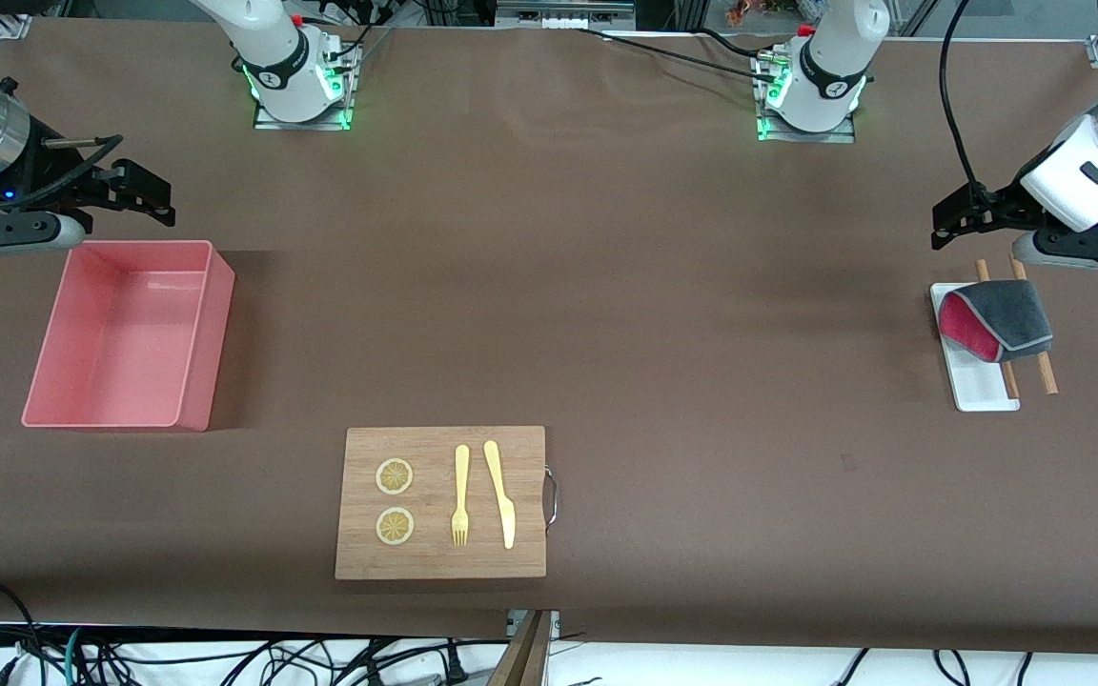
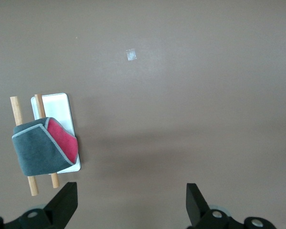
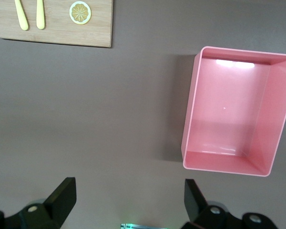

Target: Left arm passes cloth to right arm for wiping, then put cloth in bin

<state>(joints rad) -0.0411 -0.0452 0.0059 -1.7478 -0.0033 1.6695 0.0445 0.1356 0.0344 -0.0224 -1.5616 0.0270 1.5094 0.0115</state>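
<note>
The cloth, dark grey with a crimson fold, lies on a small white tray and two wooden sticks at the left arm's end of the table. It also shows in the left wrist view. My left gripper is open and empty above the table beside the tray. The pink bin stands empty at the right arm's end and shows in the right wrist view. My right gripper is open and empty above the table beside the bin.
A wooden cutting board with a wire handle lies nearer the front camera than the bin and the tray, midway along the table. On it are two lemon slices, a yellow fork and a yellow knife.
</note>
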